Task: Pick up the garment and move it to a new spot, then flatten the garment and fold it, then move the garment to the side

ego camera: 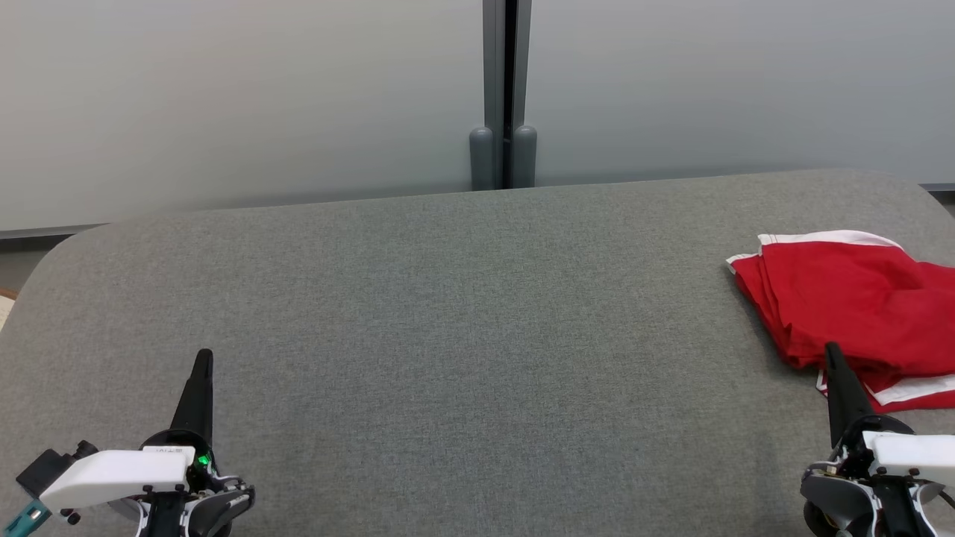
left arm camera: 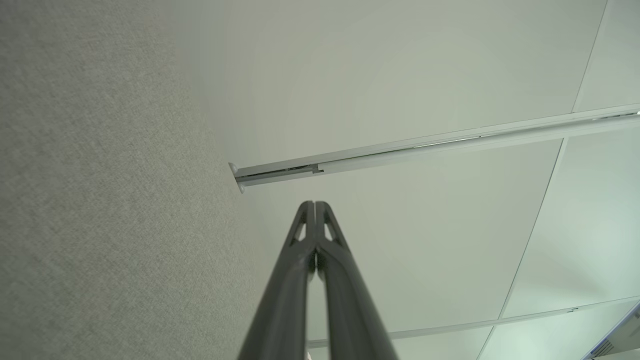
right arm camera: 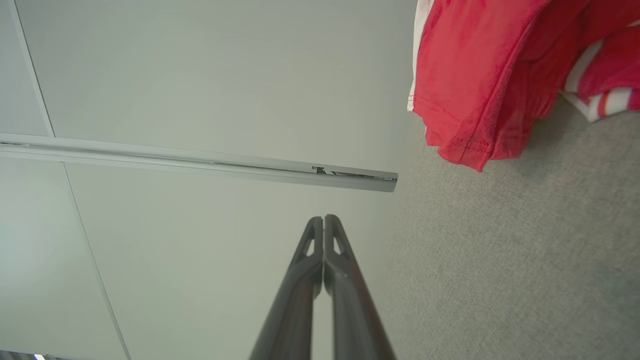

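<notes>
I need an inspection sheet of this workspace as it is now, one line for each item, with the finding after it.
Surface: grey fabric surface with rounded far corners, flat and bare in the middle.
Job's things: red garment with white trim, lying in loose layers at the surface's right side, running past the head view's right edge.
Clutter: nothing seen.
Grippers: left gripper shut, holding nothing, low at the near left. Right gripper shut, holding nothing, near the garment's near edge; in the right wrist view it is apart from the cloth.
Cables: nothing seen.
Surroundings: pale panels behind the surface, joined by a dark upright post.
</notes>
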`<state>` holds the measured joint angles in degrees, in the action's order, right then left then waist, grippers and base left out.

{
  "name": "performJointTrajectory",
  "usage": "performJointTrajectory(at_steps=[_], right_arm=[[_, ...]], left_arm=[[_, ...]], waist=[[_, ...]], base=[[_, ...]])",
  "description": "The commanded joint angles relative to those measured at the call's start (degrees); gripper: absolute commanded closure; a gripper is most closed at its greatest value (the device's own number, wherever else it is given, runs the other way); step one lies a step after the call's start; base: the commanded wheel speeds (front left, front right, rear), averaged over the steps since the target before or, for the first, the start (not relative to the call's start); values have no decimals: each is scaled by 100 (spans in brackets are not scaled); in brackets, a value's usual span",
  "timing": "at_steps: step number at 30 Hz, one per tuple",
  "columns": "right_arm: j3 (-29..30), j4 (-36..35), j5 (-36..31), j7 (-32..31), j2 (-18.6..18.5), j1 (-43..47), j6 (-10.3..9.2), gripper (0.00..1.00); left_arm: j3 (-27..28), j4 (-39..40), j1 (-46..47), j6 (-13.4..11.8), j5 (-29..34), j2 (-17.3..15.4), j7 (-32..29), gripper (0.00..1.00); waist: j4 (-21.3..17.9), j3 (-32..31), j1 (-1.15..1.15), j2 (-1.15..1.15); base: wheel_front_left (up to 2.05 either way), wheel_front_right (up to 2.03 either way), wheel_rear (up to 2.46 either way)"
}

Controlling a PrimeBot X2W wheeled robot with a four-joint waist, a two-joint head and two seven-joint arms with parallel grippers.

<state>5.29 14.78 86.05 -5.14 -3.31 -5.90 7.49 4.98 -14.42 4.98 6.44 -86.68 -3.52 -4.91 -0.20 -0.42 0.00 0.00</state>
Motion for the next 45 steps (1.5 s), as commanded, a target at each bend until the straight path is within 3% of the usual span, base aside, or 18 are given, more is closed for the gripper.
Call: performJointTrajectory(at_steps=[1, 17, 45], right_arm=[[39, -39, 99, -36, -8, -61, 0, 100], [143, -94, 672, -166, 51, -53, 0, 100], [137, -91, 648, -156, 46, -52, 0, 100]], left_arm=[[53, 35, 118, 36, -111, -21, -18, 100], [186, 48, 170, 131, -599, 69, -186, 100], [179, 44, 152, 125, -575, 68, -184, 100]], waist=[[1, 4, 0, 0], [20, 60, 0, 0], [20, 60, 0, 0]], base=[[0, 0, 0], [0, 0, 0], [0, 0, 0]])
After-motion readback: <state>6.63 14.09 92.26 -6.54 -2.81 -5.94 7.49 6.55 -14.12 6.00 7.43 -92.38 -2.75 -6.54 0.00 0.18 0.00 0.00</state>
